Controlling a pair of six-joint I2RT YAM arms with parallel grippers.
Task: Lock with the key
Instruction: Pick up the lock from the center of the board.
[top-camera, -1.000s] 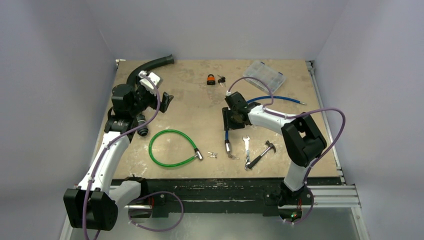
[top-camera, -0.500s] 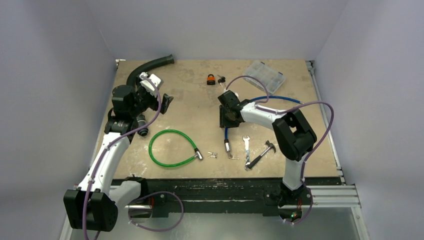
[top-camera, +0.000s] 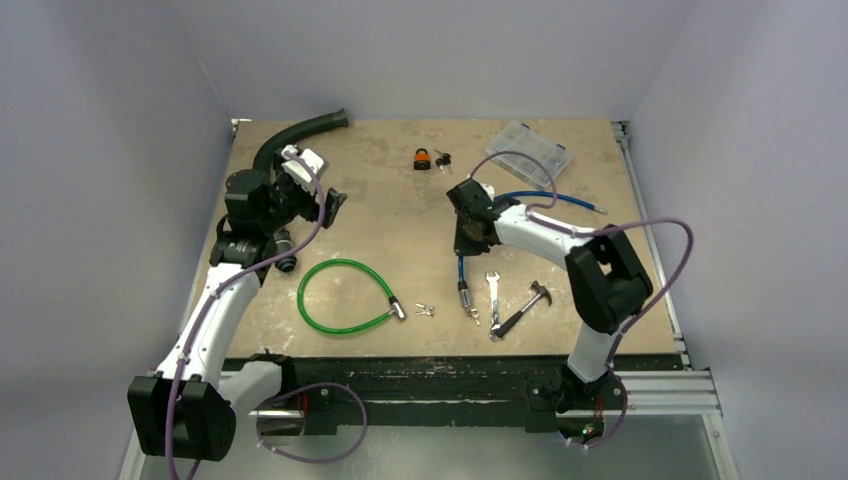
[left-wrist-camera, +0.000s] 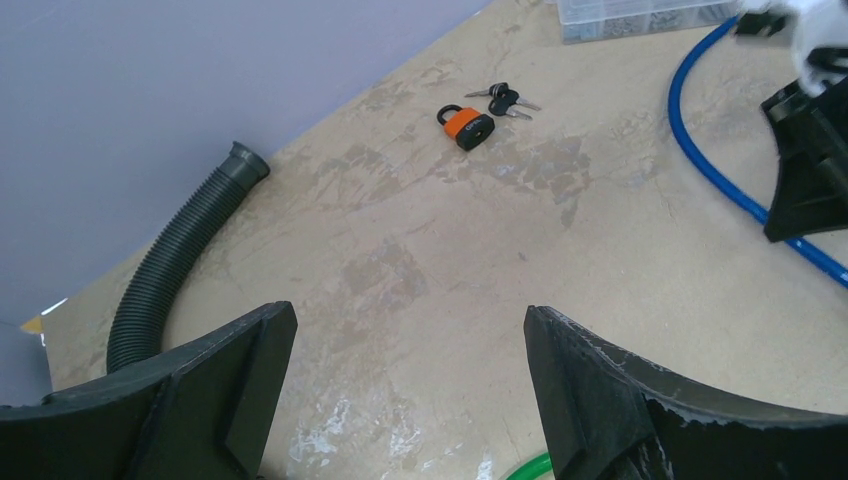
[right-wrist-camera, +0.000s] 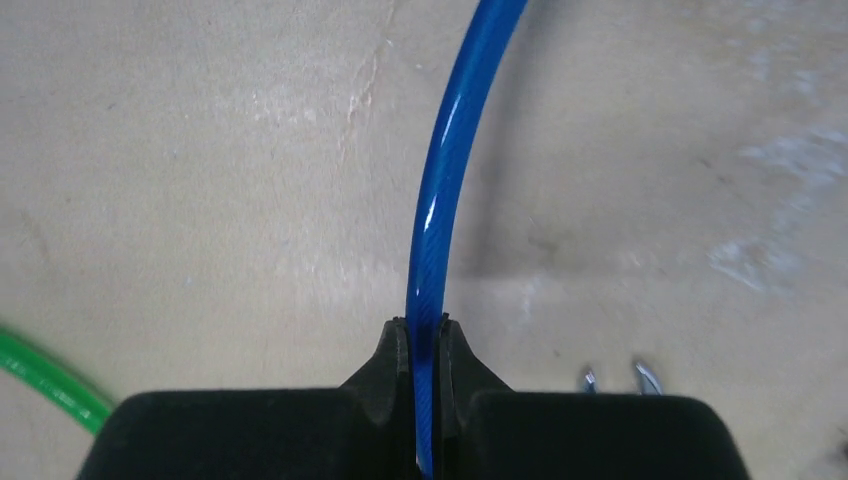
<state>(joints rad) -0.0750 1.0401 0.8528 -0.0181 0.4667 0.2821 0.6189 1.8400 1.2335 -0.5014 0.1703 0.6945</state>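
Well inside the table (top-camera: 400, 230) edge, right fingers (right-wrist-camera: 385, 365) clamp the blue cable (right-wrist-camera: 445, 200); left fingers (left-wrist-camera: 590, 400) gape empty

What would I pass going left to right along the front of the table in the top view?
green cable → keys → end of blue cable → wrench → hammer

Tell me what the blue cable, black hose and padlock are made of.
Blue cable: glossy plastic sheath, going by its bright highlight streak. Black hose: matte ribbed plastic or rubber; cannot tell which. Padlock: orange body looks plastic-covered, shackle dark, probably metal.
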